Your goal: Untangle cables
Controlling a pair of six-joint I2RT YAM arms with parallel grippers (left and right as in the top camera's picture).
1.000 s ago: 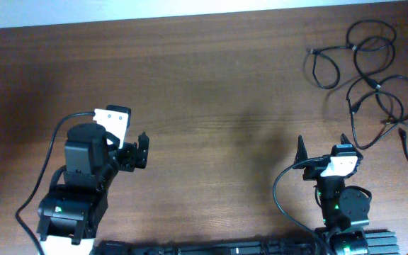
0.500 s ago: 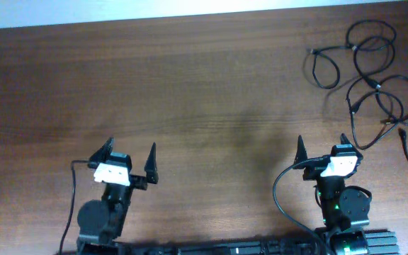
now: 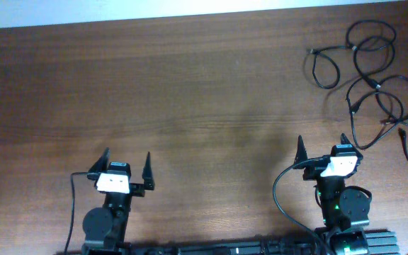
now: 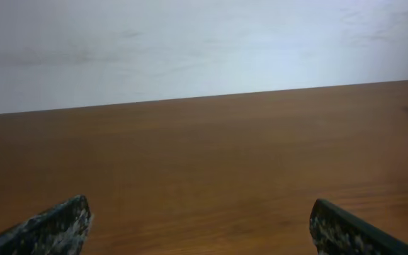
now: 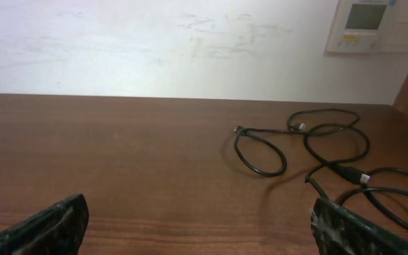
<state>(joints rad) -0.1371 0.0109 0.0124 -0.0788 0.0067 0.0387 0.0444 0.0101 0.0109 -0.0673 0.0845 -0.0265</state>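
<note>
Left gripper sits at the near edge of the table, toward the left corner. Its two fingers are spread wide and there is nothing between them. The left wrist view agrees: two dark fingertips at the bottom corners and only bare wood in the gap.

Right gripper is at the near edge too, toward the right corner. Its jaws are just as wide apart and nothing is in them. From the right wrist camera its fingertips frame open tabletop.

That makes two arms and two grippers, both low and pointing toward the far edge. One thicker black wire curls beside the right arm, and another runs by the left.

Further out, the cables lie in the far right corner, well apart from the left gripper but close to the right one, and touching neither. They are thin black cords in loose overlapping loops with small plugs at the ends, and one strand trails down along the right edge. The right wrist view shows the cables flat on the wood. How many separate cords there are, I can't tell, because they cross too much.

The surface is brown wood grain with a soft sheen. A white wall runs behind the far edge, scuffed in places. One pale wall panel hangs on it to the right.
</note>
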